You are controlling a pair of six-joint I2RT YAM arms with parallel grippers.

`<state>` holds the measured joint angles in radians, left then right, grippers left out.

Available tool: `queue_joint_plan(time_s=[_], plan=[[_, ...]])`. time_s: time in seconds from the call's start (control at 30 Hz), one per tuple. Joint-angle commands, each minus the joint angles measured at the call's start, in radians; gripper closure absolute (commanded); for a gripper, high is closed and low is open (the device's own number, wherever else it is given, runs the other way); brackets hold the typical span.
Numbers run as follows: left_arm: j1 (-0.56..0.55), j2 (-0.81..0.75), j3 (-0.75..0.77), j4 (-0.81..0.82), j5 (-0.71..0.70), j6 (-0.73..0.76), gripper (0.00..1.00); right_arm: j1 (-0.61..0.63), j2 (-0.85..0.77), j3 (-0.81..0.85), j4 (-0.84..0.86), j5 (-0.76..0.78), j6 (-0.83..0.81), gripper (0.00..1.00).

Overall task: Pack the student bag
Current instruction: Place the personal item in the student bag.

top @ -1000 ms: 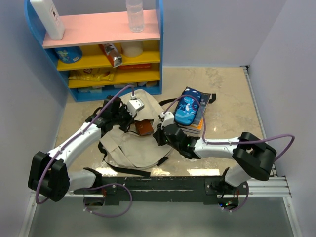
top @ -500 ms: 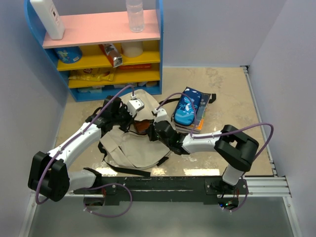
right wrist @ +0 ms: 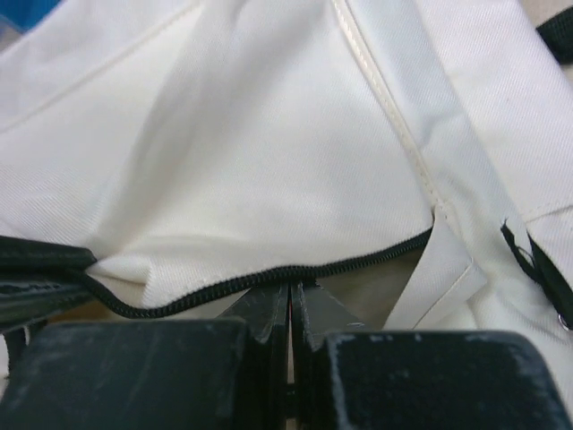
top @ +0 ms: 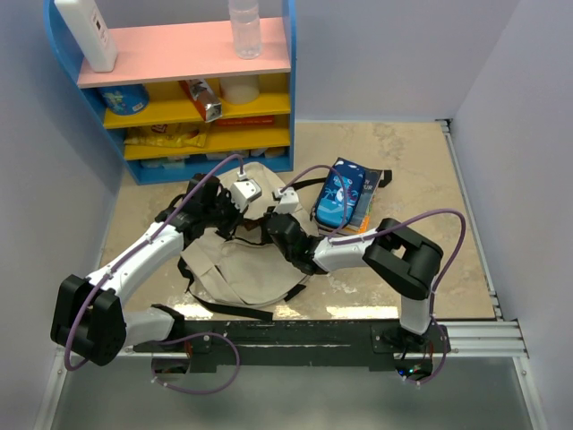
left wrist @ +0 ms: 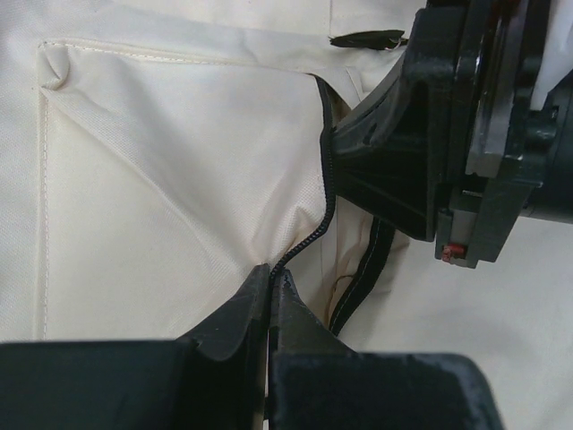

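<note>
While the left gripper (left wrist: 269, 291) and right gripper (right wrist: 291, 309) each squeeze shut on the zipper edge (left wrist: 309, 237) of the student bag (top: 237, 269), lying on the table (top: 412, 179) just past the arms, pull slowly apart (no yanking) to open it wide. Farther back waits the blue pouch (top: 340, 199).

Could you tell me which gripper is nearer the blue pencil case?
Right. The right gripper pinches the student bag left of the blue pencil case; the left gripper pinches it farther left.
</note>
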<state>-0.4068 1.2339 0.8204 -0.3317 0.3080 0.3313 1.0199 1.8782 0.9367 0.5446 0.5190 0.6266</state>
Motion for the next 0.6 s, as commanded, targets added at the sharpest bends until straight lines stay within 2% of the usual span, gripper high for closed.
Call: queue_joint_plan(time_s=[0.0, 0.03, 0.1, 0.17, 0.2, 0.23, 0.37, 0.43, 0.47, 0.57], plan=[[-0.004, -0.01, 0.002, 0.04, 0.059, -0.008, 1.0, -0.003, -0.042, 0.024, 0.124, 0.059, -0.039, 1.0], [-0.004, -0.008, -0.001, 0.042, 0.06, -0.009, 1.0, -0.001, -0.053, 0.005, 0.147, 0.049, -0.054, 0.98], [-0.006, -0.002, -0.003, 0.048, 0.068, -0.012, 1.0, -0.003, -0.097, -0.015, 0.155, 0.02, -0.07, 0.85], [-0.004, -0.001, -0.006, 0.051, 0.071, -0.012, 1.0, -0.001, -0.145, -0.068, 0.155, 0.0, -0.071, 0.8], [-0.004, -0.001, -0.009, 0.057, 0.071, -0.011, 1.0, 0.0, -0.193, -0.091, 0.161, -0.011, -0.07, 0.7], [-0.004, 0.002, -0.015, 0.06, 0.071, -0.006, 1.0, 0.0, -0.218, -0.137, 0.161, -0.022, -0.068, 0.66], [-0.004, 0.027, -0.015, 0.062, 0.083, 0.005, 0.98, 0.046, -0.349, -0.231, 0.132, -0.059, -0.079, 0.62], [-0.004, 0.048, -0.009, 0.059, 0.091, 0.009, 0.9, 0.081, -0.387, -0.243, 0.094, -0.031, -0.111, 0.62], [-0.006, 0.053, -0.007, 0.057, 0.103, 0.014, 0.79, 0.118, -0.393, -0.245, 0.081, -0.018, -0.12, 0.61], [-0.004, 0.082, 0.005, 0.04, 0.114, 0.021, 0.6, 0.16, -0.392, -0.245, 0.042, 0.004, -0.125, 0.61]])
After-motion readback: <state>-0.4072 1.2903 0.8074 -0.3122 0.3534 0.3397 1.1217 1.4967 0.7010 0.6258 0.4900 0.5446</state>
